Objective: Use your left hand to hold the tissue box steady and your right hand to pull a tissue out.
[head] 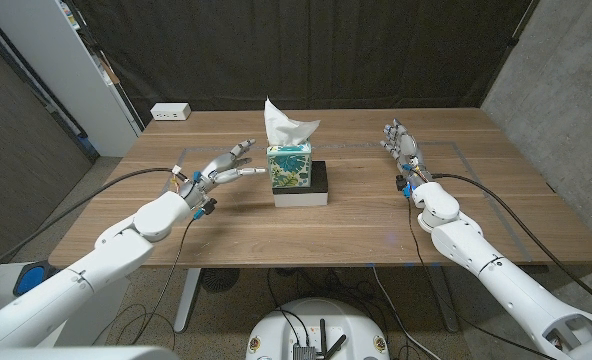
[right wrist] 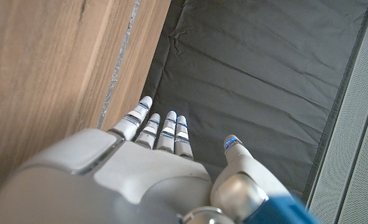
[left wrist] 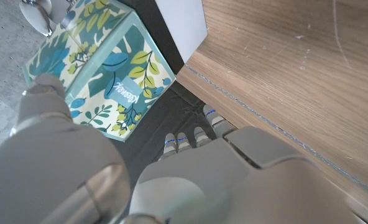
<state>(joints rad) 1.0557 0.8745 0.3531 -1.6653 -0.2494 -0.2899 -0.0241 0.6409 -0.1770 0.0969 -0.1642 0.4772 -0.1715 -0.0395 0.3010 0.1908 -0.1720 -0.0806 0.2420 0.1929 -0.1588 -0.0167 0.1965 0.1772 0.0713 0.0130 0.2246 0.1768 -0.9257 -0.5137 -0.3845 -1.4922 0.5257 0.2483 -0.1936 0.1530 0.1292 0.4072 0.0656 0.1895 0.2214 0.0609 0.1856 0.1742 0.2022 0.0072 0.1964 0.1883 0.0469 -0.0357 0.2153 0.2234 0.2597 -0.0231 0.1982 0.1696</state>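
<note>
Tissue box (head: 289,164) sat just beside the left hand (head: 219,170), whose spread fingers (head: 244,173) (holding nothing) pointed at it, while the right hand (head: 400,145), fingers open and empty, stood well apart.

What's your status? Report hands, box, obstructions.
Left hand open, fingertips near the tissue box. Right hand open, well clear. Tissue sticking up, untouched. Nothing blocking.

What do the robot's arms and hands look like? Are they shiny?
Both arms have smooth, rounded white shells, a little glossy. A black cable runs along each one toward the wrist. The left hand and right hand are silvery grey, with thin jointed fingers that have small blue marks near the tips. There is a blue patch low on the left arm, and small blue bits show at the wrists.
</note>
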